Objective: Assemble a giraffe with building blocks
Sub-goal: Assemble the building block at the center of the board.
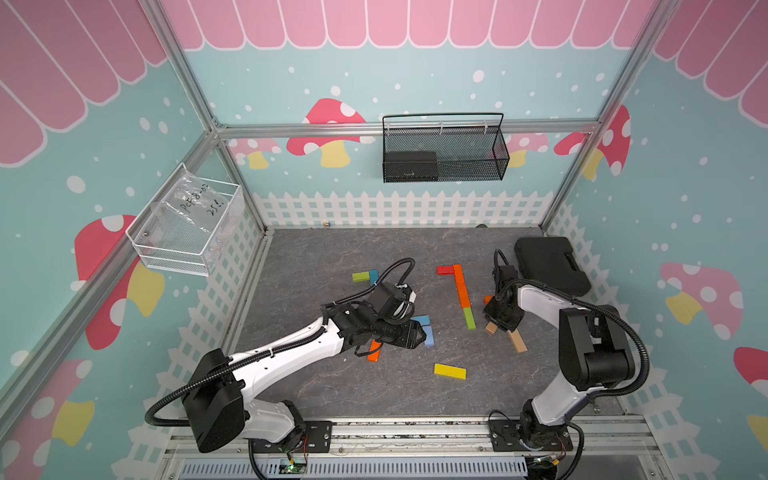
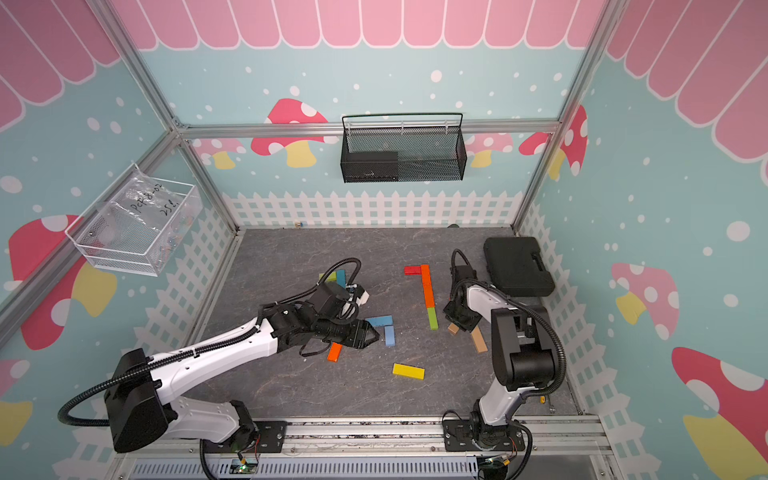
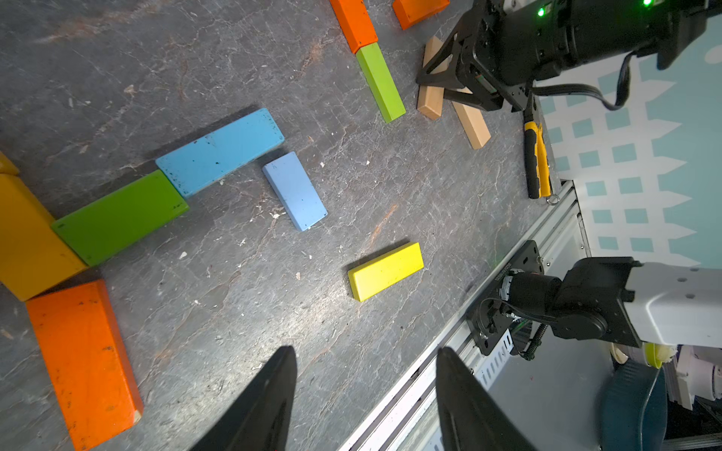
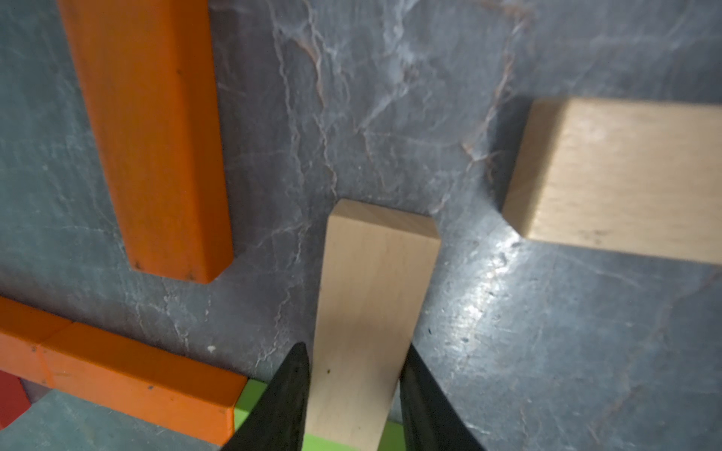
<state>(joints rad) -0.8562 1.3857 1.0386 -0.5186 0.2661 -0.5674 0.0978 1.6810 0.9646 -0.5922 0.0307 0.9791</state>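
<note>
- Pressure is coming from the right claw (image 4: 355, 349): its two black fingers are pinching the long sides of a short plain tan wooden bar (image 4: 375, 281), so it is narrow and holding that bar.
- That bar is pointing straight out from the claw, its long axis in line with the reach and its far end sticking out past the fingertips. Whether it is resting on the grey stone-patterned bench (image 1: 311, 257) or just off it, I cannot tell.
- It is sitting just beside the foot of the green painted wooden bar (image 1: 469, 318), which is ending a straight row of orange painted bars (image 1: 461, 286); I am taking that row for the neck.
- A second tan wooden bar (image 1: 517, 341) is lying close by at an angle, apart from the held one.
- The left claw (image 3: 366, 350) is hanging with its jaws standing apart and nothing between them, near a flat yellow painted block (image 3: 385, 270) and well apart from the tan bars.
- The right arm is plainly the nearer one, so I am expecting the placing to turn on how this bar's long axis is swung against the green end.
</note>
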